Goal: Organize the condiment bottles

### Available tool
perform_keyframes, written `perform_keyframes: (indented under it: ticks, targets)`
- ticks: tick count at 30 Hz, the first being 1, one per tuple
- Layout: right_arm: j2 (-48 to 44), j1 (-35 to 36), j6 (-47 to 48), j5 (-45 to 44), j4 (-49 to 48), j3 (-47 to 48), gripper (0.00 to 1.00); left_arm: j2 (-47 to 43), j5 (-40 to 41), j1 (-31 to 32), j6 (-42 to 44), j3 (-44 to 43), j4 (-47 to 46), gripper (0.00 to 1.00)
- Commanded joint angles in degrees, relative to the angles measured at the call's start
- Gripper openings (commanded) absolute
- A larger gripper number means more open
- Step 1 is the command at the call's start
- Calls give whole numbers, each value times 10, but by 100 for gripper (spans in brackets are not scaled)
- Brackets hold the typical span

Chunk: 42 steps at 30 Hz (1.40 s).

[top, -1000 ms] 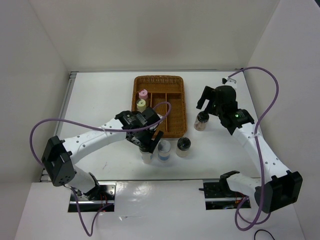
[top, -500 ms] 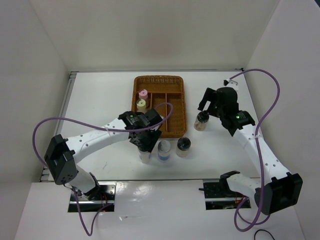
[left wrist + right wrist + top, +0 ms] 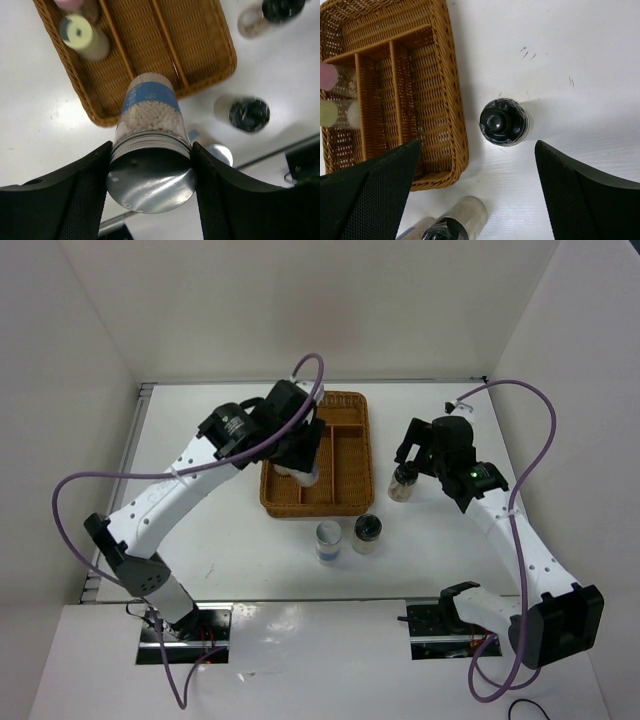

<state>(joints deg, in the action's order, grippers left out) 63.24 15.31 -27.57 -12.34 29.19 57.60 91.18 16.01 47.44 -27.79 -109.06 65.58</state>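
Observation:
My left gripper (image 3: 298,462) is shut on a silver-lidded, blue-labelled jar (image 3: 149,107) of white beads and holds it above the left side of the wicker tray (image 3: 366,455). The pink-lidded jar (image 3: 70,4) and yellow-lidded jar (image 3: 78,32) stand in the tray's far left compartment; the arm hides them in the top view. A second silver-lidded jar (image 3: 327,541) and a black-lidded jar (image 3: 367,533) stand in front of the tray. My right gripper (image 3: 415,455) is open, above another black-lidded jar (image 3: 503,121) to the right of the tray.
The tray (image 3: 445,75) has long, narrow compartments down its middle and right side. White walls enclose the table on the left, back and right. A purple cable loops over each arm.
My left gripper has lifted the silver-lidded jar from the table in front of the tray and carried it back over the tray's left side. The right arm has barely moved.

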Motion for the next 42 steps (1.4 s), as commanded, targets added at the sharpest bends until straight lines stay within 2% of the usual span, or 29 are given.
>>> perform_keyframes:
  ticks: [1, 9, 14, 18, 31, 42]
  targets:
    - [0, -10, 2, 4, -22, 5, 99, 48, 9, -42, 51, -63, -60, 53]
    - [19, -15, 2, 4, -27, 22, 99, 199, -59, -139, 125, -212, -106, 50]
    - [38, -20, -4, 4, -33, 27, 99, 290, -99, -153, 144, -351, -82, 50]
    - [61, -20, -4, 4, -38, 37, 99, 417, -116, -159, 155, -559, -5, 50]
    - [78, -41, 12, 3, -38, 48, 99, 479, -107, -171, 160, -528, 3, 49]
    - [88, -47, 28, 8, -38, 53, 99, 532, -120, -188, 160, -565, -2, 49]
